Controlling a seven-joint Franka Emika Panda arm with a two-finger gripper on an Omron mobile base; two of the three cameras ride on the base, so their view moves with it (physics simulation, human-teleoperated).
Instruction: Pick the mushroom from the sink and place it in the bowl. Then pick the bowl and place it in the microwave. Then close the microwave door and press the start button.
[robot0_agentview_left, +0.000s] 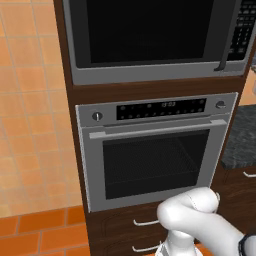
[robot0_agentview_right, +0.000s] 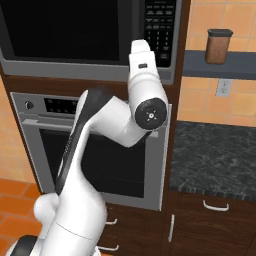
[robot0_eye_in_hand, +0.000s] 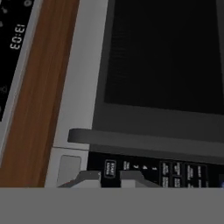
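**Last step in hand: gripper lined up on the start key**

The microwave door (robot0_agentview_left: 150, 30) sits flush in its steel frame, so the closing looks done; what remains, by my reading, is the press on the start button. The mushroom and the bowl cannot be made out behind the dark glass; presumably they are inside.

In the right base view the arm reaches up to the microwave (robot0_agentview_right: 90, 65), its hand ending at the keypad strip (robot0_agentview_right: 160, 27) at about 1 o'clock from the elbow joint. The hand view is rolled a quarter turn: the door handle (robot0_eye_in_hand: 144, 142) runs across the picture, and the keypad lies below it. The gripper (robot0_eye_in_hand: 109, 177) shows its 2 fingertips (robot0_eye_in_hand: 89, 177) close together with only a narrow gap, pinching nothing, and between them, toward 12 o'clock, stands the small white-framed start key (robot0_eye_in_hand: 110, 168).

The oven (robot0_agentview_left: 155, 150) with its lit clock sits below, untouched.

The next move calls for a short, straight push along the fingers' axis, keeping the tips on that 1 key and off the number pads at 3 o'clock.
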